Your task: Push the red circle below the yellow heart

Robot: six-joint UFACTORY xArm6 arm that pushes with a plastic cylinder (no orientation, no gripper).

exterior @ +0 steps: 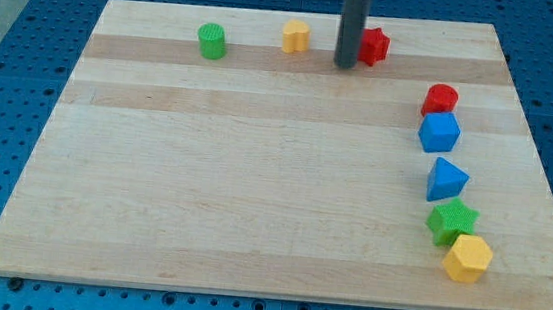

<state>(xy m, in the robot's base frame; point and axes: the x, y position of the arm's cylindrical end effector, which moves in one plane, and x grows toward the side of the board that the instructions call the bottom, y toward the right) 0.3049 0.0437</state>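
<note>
From the one camera view, my tip (346, 65) rests on the wooden bench (253, 193) at the upper middle of the frame, touching the red star (373, 46) on its left. I carry no pincer, only this rod. The red circle (441, 99) sits at the upper right, just above the blue cube (439, 133). The yellow heart (296, 36) lies just left of my tip.
</note>
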